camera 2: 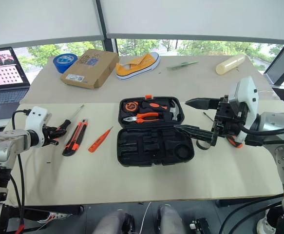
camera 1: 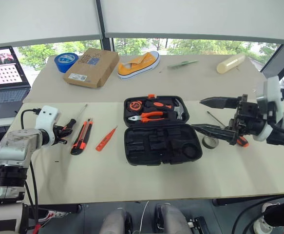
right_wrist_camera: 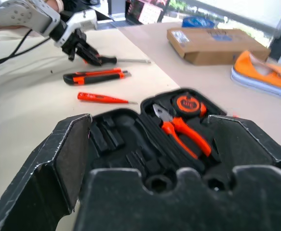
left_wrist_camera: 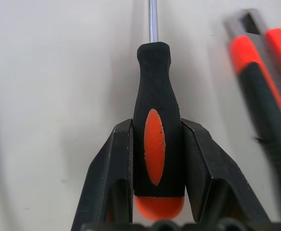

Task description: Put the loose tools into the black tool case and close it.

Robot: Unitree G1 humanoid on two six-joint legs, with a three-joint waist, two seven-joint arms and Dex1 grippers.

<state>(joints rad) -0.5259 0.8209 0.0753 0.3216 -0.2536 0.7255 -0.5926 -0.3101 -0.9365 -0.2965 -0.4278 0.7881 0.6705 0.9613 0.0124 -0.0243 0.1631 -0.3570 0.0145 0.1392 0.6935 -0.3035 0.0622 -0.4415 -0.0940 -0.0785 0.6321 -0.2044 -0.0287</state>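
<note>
The black tool case [camera 1: 161,146] lies open at the table's middle, its near half showing bare recesses. My left gripper [left_wrist_camera: 157,126] is shut on the orange-and-black handle of a screwdriver [left_wrist_camera: 155,120], which lies on the table at the left [camera 1: 73,121]. To its right lie an orange-black utility knife [camera 1: 82,137] and a slim orange tester pen [camera 1: 105,139]. My right gripper [camera 1: 198,114] is open and hovers at the case's right edge. Under it sit a small dark tape roll [camera 1: 210,142] and a second screwdriver [camera 1: 216,119], partly hidden by the arm.
Orange-handled pliers [camera 1: 151,116], a hammer and a tape measure sit in the case's far half. At the back stand a cardboard box [camera 1: 91,67], a blue tape roll [camera 1: 65,61], a yellow shoe [camera 1: 139,65] and a cream cylinder [camera 1: 231,63]. A laptop [camera 1: 4,73] is at far left.
</note>
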